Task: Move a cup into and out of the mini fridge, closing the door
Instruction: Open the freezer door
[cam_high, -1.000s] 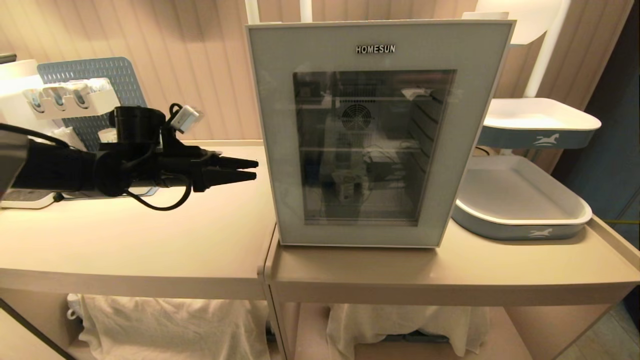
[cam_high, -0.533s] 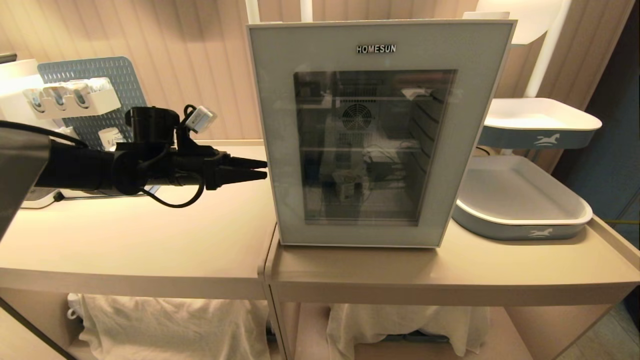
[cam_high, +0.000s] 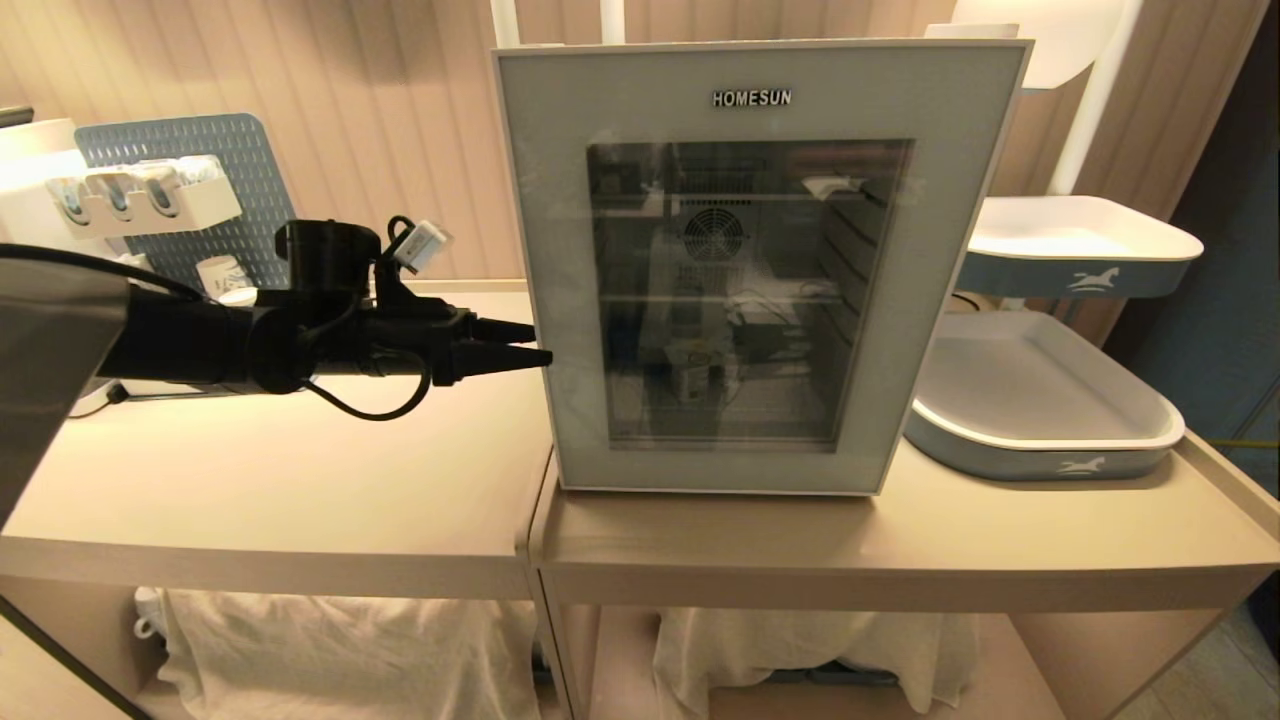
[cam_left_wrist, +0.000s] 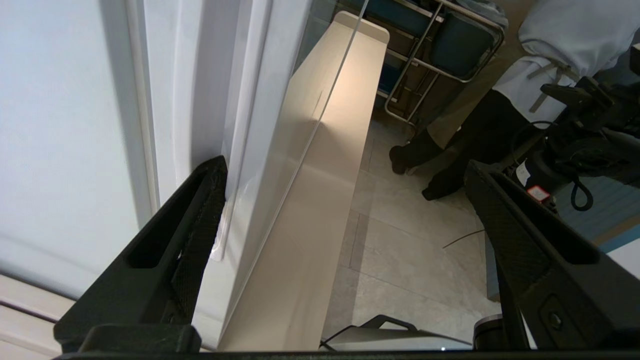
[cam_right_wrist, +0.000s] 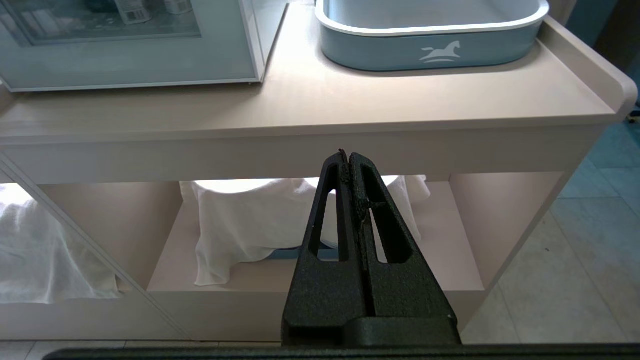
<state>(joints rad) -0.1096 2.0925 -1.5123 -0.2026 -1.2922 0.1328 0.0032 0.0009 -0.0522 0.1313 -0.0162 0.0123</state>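
Observation:
The white mini fridge (cam_high: 760, 270) stands on the right table with its door (cam_high: 545, 200) shut. Through the dark glass a small pale cup (cam_high: 690, 367) shows dimly on the lower shelf. My left gripper (cam_high: 541, 343) reaches in level from the left, open, with its tips at the door's left edge. In the left wrist view the left gripper (cam_left_wrist: 345, 167) straddles that edge: one finger (cam_left_wrist: 200, 215) lies at the seam beside the fridge's side wall (cam_left_wrist: 60, 125), and the other finger (cam_left_wrist: 505, 225) is out in front of the door (cam_left_wrist: 255, 100). My right gripper (cam_right_wrist: 348, 155) hangs shut and empty below the table's front.
A blue-and-white tray (cam_high: 1040, 400) lies right of the fridge, with a second tray (cam_high: 1080, 245) above it. Behind my left arm stand a white rack (cam_high: 140, 195), a perforated board (cam_high: 230, 150) and a white cup (cam_high: 222, 272). A person's legs (cam_left_wrist: 450, 150) stand on the floor.
My left gripper has moved right across the left table until its tips reached the door's left edge. The fridge, door and right arm have not moved.

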